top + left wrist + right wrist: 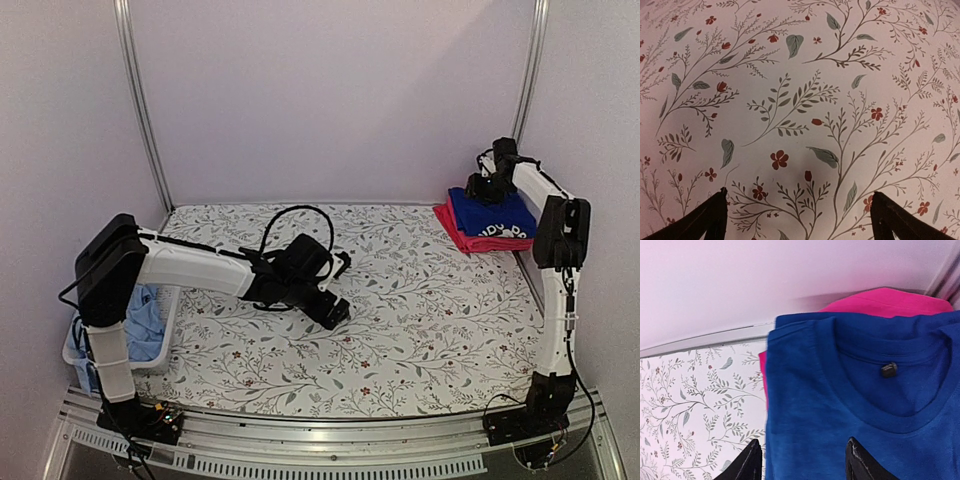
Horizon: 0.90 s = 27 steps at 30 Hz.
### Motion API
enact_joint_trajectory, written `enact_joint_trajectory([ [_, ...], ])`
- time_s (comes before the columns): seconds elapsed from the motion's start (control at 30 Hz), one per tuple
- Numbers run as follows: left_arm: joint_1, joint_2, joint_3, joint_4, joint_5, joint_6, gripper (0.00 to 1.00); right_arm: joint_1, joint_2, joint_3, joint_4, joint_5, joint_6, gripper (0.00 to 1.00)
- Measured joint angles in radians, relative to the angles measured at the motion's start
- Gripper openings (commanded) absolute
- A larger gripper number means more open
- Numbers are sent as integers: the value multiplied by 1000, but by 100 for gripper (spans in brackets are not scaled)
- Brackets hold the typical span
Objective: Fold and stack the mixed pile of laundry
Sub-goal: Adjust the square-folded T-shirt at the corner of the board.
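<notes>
**Hovering over the stack in the far right corner, with walls close on two sides**

The right end effector [488, 188] [803, 441] hangs just above the royal-blue shirt [495, 215] [840, 405]. Its jaws stand part way apart with no cloth pinched between them. One finger is over the shirt's body and the other is just outside its edge, above the floral cover [400, 320] [690, 390].

The blue shirt lies folded, collar up, directly beneath this end effector. It rests on the red-pink shirt [462, 235] [880, 300], which shows beyond and beside it.

The back wall [330, 100] rises immediately beyond the stack. The right wall and a slanted metal post [528, 70] close in on the outer side of this end effector. Room to move lies only on its inner and near sides, where the table carries nothing but the cover.

The left end effector [340, 288] [799, 192] sits low over the middle of the table, well apart from the stack. Its jaws are spread fully and hold nothing, and only the patterned cover [790, 75] lies under them.

Behind it, beside the left arm's base at the table's near left edge, the light-blue shirt [148, 320] lies crumpled in the white basket [171, 312].
</notes>
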Motion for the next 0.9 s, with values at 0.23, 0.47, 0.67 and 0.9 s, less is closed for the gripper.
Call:
enact_joint_trajectory([
  [0.23,0,-42,-33,9,-1,-23,100,117,6,0,-1,122,-20,55],
  [0.47,0,-51,-33,14,-3,-27,100,154,69,4,-3,268,-44,56],
  [0.67,0,-57,-47,14,-4,-27,100,165,119,4,-13,410,-66,51],
  [0.9,0,-66,-55,14,-5,-26,100,167,122,6,-13,503,-86,22],
])
